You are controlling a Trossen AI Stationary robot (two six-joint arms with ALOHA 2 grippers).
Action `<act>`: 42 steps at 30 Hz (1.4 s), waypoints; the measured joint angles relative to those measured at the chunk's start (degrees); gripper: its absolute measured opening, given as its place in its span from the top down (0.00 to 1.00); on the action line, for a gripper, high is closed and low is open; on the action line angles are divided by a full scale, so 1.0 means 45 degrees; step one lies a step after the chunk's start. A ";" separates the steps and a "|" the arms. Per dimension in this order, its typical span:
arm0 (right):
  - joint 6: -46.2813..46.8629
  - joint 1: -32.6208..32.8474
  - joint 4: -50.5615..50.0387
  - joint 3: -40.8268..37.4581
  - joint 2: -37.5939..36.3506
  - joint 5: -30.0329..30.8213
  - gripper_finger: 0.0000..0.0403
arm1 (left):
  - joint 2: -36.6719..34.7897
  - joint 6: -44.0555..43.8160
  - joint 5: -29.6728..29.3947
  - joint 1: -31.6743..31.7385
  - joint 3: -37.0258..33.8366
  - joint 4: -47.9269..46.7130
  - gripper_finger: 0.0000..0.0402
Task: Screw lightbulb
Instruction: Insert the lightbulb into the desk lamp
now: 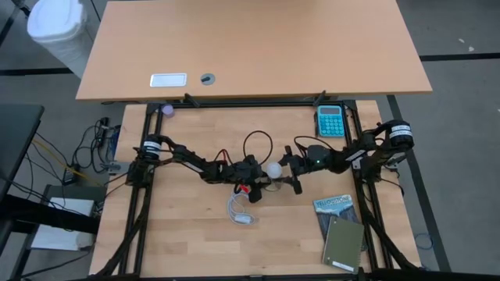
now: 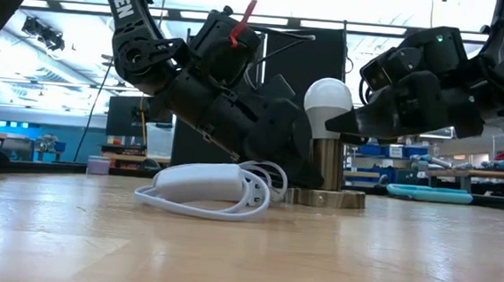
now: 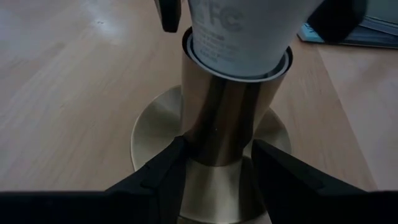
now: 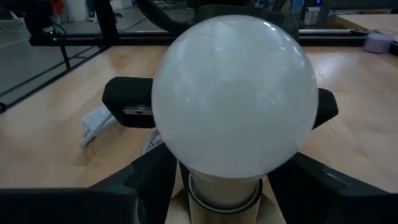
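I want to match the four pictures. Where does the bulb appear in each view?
High view: bulb at table centre, between both grippers.
Low view: bulb right of centre, atop the brass socket.
Left wrist view: only its printed neck, at the top.
Right wrist view: globe fills the centre.
Shared landmark: the brass socket under it.

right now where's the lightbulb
The lightbulb stands upright in the brass socket stand near the table's middle in the high view, between the left gripper, clamped on the stand's stem, and the right gripper beside its globe.
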 joint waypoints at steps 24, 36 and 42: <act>0.1327 0.1590 -0.0278 0.0005 -0.0005 0.4716 0.54 | 0.0024 -0.1118 -0.1240 -0.0015 -0.0018 0.0010 0.53; 0.3240 0.3170 -0.2870 0.1391 0.0040 0.9015 0.56 | 0.0034 -0.1706 -0.1990 -0.0015 -0.0032 -0.0046 0.53; 0.4588 0.3664 -0.2992 0.2037 0.0734 1.0956 0.59 | 0.0030 -0.1821 -0.2414 -0.0114 -0.0032 -0.0049 0.53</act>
